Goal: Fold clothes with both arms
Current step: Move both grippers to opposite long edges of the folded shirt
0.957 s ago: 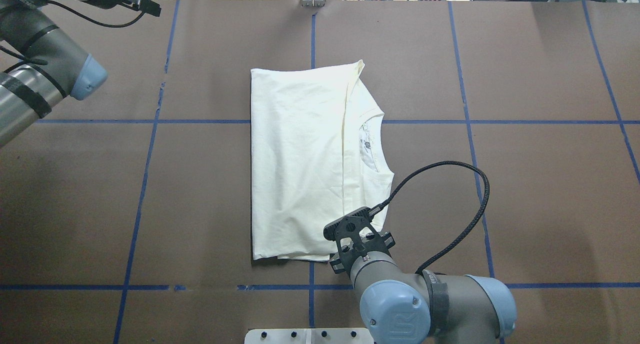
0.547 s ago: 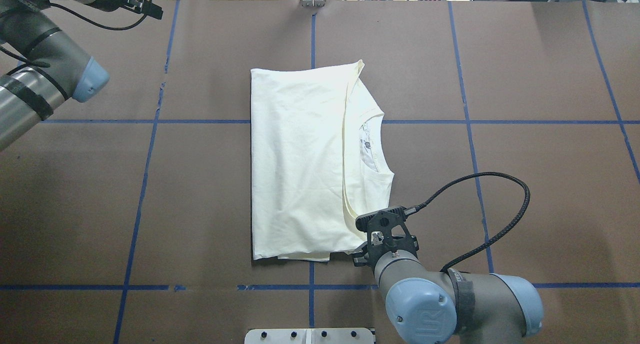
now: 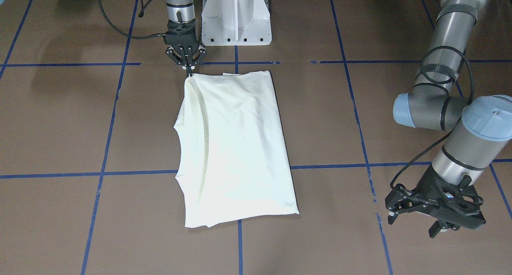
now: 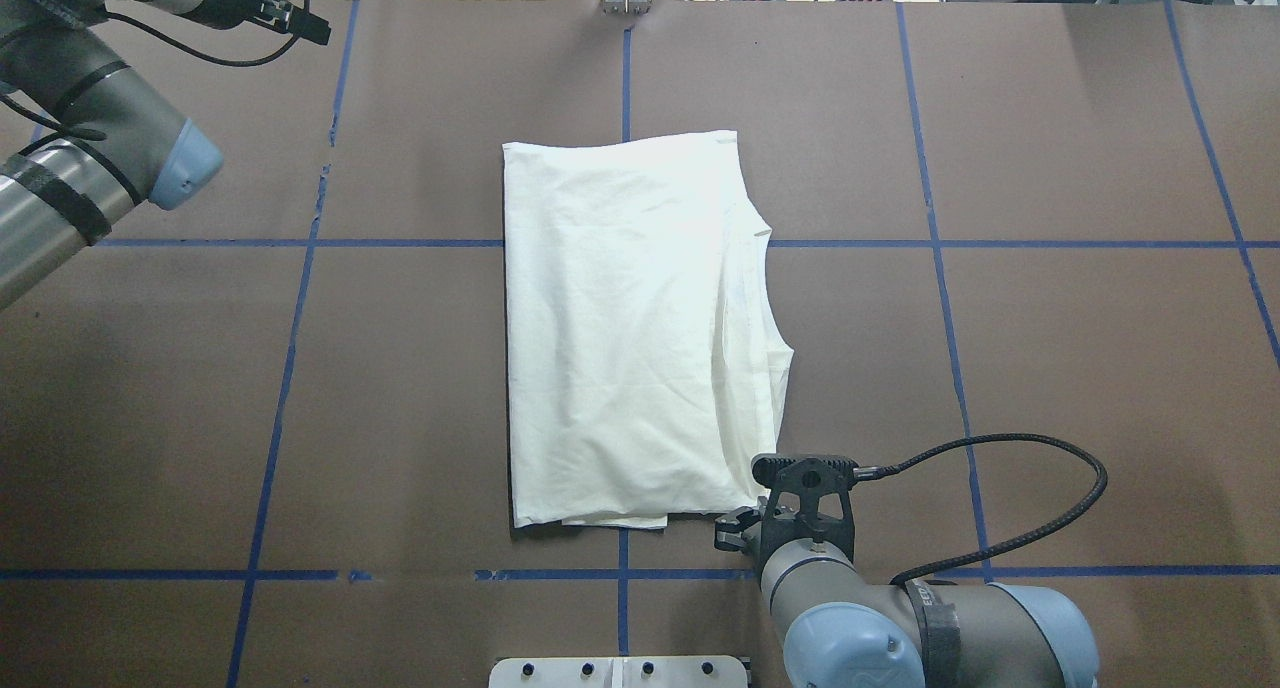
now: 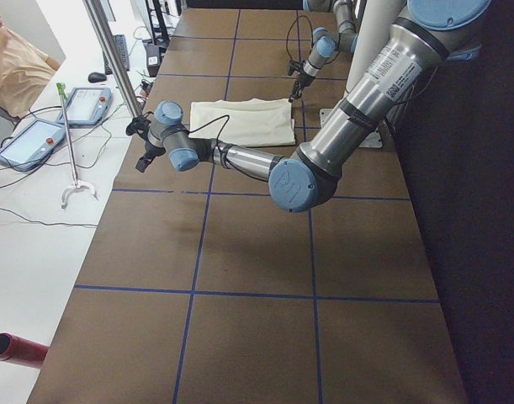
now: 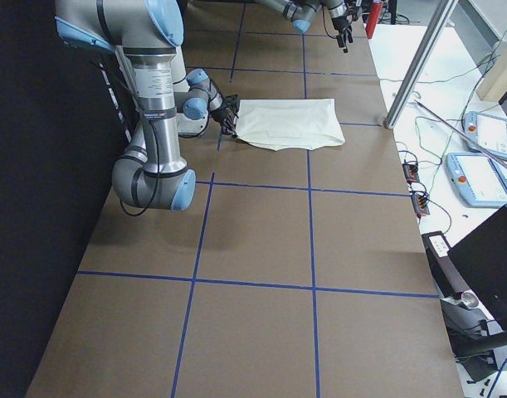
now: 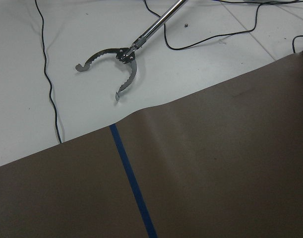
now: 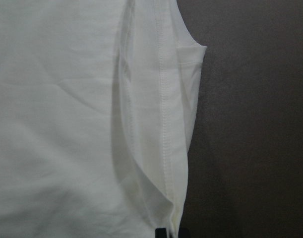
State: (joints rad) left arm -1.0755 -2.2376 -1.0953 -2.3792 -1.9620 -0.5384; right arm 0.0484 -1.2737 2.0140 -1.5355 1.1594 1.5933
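Since the earlier frame, we see the right gripper has dragged the near corner of the shirt toward the overhead view's lower right, hiding the neckline. Its fingers pinch that corner tight. The shirt lies folded mid-frame on the brown table. At the front-facing view's lower right, the left gripper hangs spread and empty.

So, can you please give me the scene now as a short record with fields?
shirt: cream, folded, lying flat, plain side up
right gripper: shut on the shirt corner closest to the robot
left gripper: open, empty, away from the shirt, near the far table edge
table: brown cover, blue tape grid
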